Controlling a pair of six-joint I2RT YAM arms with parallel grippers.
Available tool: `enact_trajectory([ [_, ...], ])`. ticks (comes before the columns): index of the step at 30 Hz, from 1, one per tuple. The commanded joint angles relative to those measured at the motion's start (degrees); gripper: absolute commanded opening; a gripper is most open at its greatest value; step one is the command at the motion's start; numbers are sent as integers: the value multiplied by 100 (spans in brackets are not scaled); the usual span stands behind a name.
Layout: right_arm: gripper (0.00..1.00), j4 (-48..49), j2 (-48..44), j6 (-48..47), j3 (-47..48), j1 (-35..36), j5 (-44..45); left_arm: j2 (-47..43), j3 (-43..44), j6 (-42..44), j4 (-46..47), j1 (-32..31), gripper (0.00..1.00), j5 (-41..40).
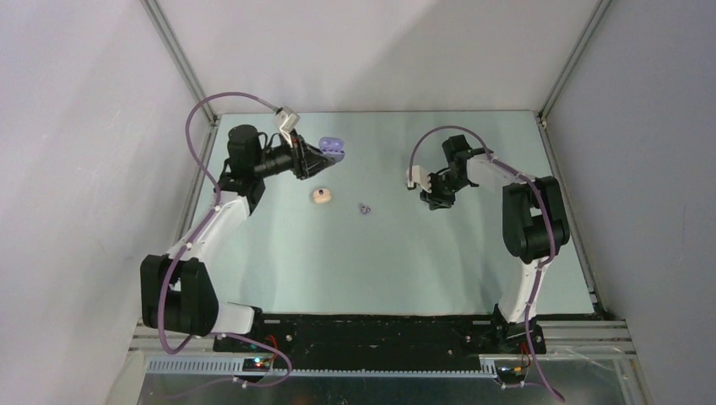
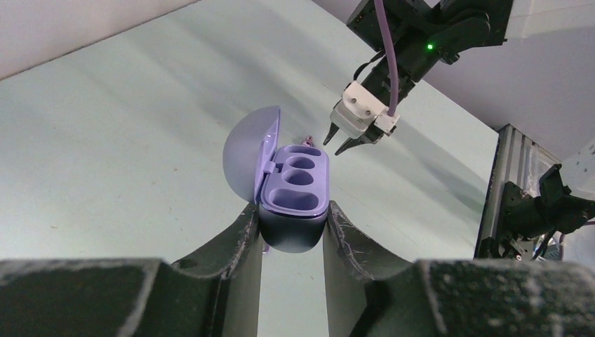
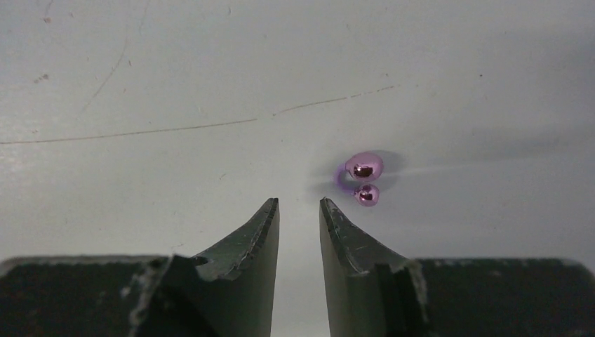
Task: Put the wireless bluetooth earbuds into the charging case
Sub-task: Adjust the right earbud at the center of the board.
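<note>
Right wrist: purple earbuds (image 3: 363,177) beside gripper (image 3: 299,205)

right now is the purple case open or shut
Open: the purple case in the left gripper has its lid swung back.

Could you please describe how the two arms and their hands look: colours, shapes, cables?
The left arm and the right arm have black joints linked by white segments. A lilac cable loops along each to a white block at the wrist. The left hand and the right hand each end in two dark, tapered fingers with scuffed, whitish faces. A green light glows on the right arm.
</note>
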Motion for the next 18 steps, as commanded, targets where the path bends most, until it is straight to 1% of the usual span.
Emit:
enact_trajectory([
  [1,32,-113,113,-305,299,-102,-114,61,171,-85,406,24,0,-91],
  [10,32,-266,249,-528,556,-108,-275,257,291,-58,257,21,0,-125],
  [18,29,-814,318,-862,728,-60,-309,400,440,-51,256,23,0,-132],
])
